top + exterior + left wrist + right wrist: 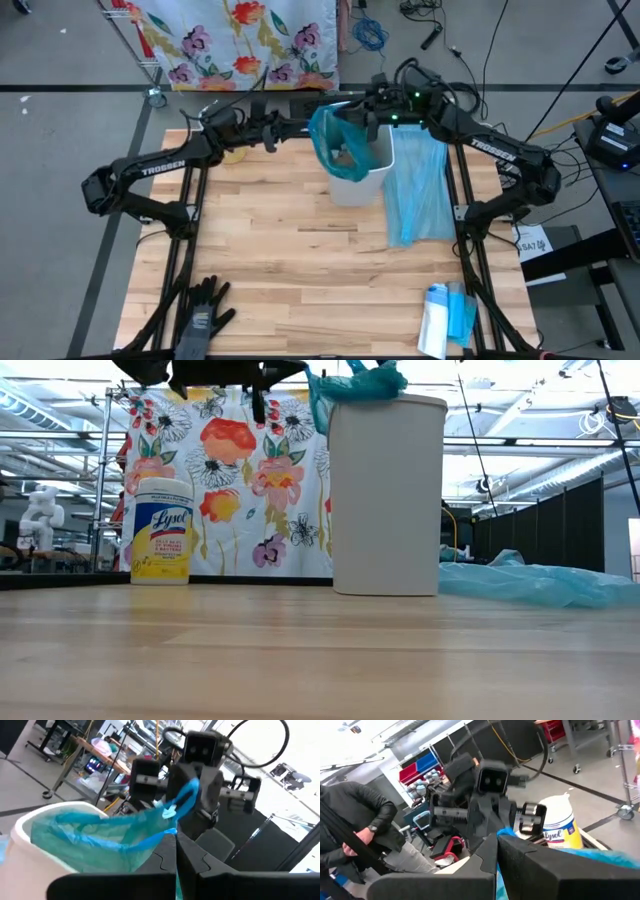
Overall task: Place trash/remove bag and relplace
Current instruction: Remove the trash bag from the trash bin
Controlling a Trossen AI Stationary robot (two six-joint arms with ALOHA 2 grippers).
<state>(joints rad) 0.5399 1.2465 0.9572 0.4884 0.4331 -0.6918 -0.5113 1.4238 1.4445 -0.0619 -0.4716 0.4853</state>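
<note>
1. Here, the white bin (362, 172) stands at the far middle of the table (300, 290), lined with a light blue bag (335, 140) whose rim is gathered up above the bin's mouth.
2. Inside the bag, the high view shows a brownish wad of trash (345, 158); the rest of the load is hidden by the film.
3. The left gripper (290, 127) reaches in from the far left, and its wrist view shows its fingers (200, 870) pressed together on the stretched edge of the bag.
4. The right gripper (372, 112) hangs over the bin's far rim, its fingers (530, 865) likewise clenched on blue film.
5. A spare blue bag (418, 190) lies flat just right of the bin, touching it.
6. As a judgement, the film is thin, soft and slippery, and it will stretch or tear if pulled by one small pinch.
7. The load looks light, mostly paper scraps, so weight is not the worry; friction against the bin wall probably is.
8. The best hold is likely the bunched rim on opposite sides, lifted straight up and evenly.
9. A Lysol tub (161, 530) stands near the far left edge; black gloves (203, 312) and a wipes pack (445, 318) lie near the front.
</note>
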